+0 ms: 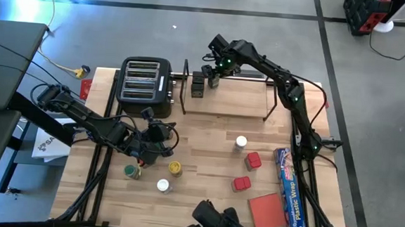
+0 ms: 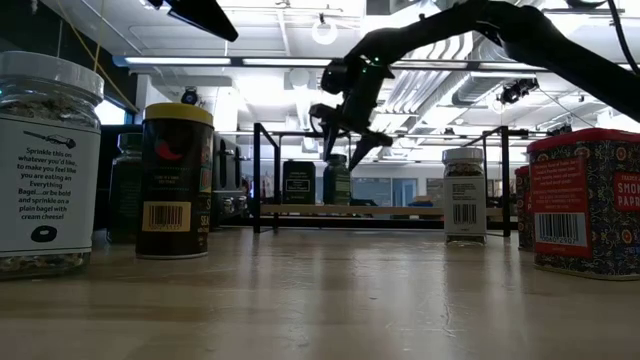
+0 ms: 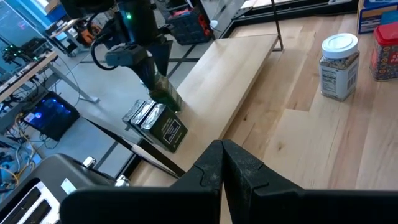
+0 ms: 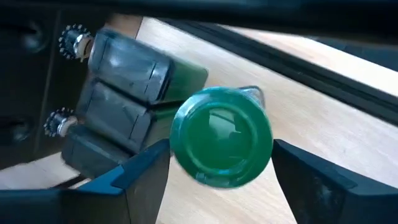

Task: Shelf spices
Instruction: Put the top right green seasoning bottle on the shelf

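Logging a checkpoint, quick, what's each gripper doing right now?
Left gripper: shut, empty.
Right gripper: open around the green-lidded jar on the shelf.

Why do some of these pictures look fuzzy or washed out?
Low view: bright ceiling lights behind turn the right arm's gripper into a dark silhouette. Right wrist view: the green-lidded jar sits so close that it and the fingers look soft. High view: evenly lit.

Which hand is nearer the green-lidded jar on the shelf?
Right. The right hand sits directly over the green-lidded jar, open, a finger on either side. The left hand is shut, out over the table in front of the toaster.
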Robot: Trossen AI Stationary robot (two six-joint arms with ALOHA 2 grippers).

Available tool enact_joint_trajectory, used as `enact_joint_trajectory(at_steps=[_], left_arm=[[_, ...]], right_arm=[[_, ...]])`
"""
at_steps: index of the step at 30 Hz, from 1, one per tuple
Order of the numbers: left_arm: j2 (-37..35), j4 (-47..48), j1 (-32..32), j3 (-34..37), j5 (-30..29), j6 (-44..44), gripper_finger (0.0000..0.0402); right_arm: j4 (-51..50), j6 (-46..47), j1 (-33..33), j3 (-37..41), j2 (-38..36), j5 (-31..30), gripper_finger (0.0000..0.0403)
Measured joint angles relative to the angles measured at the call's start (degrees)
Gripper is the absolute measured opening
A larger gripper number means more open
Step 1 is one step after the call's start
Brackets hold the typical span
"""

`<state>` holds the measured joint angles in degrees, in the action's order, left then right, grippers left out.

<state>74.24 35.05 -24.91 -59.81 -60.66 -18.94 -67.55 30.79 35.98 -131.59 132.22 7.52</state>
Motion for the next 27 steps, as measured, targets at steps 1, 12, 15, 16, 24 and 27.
enact_joint_trajectory(at_steps=[1, 12, 15, 16, 24, 27], left_arm=[[0.0, 0.0, 0.0, 0.0, 0.0, 0.0, 0.0001], [0.0, -0.1, 0.0, 0.0, 0.0, -0.1, 0.0001], [0.0, -0.1, 0.1, 0.0, 0.0, -0.1, 0.0001], [0.0, -0.1, 0.1, 0.0, -0.1, -0.1, 0.0001], [0.0, 1.6, 0.1, 0.0, -0.4, -0.5, 0.0001], [0.0, 2.1, 0.1, 0.0, -0.5, -0.5, 0.0001]], right_arm=[[0.0, -0.4, 0.0, 0.0, -0.2, 0.1, 0.0273], [-3.8, -22.1, -1.0, 0.0, -8.7, -5.0, 0.0275], [-7.0, -26.7, -1.8, 1.7, -11.1, -12.4, 0.0275], [-7.4, -27.1, -1.9, 3.3, -11.7, -14.5, 0.0275], [15.1, -25.9, 0.0, 36.2, -23.1, -29.7, 0.0275], [25.8, -28.7, -0.2, 46.9, -28.3, -27.1, 0.0275]])
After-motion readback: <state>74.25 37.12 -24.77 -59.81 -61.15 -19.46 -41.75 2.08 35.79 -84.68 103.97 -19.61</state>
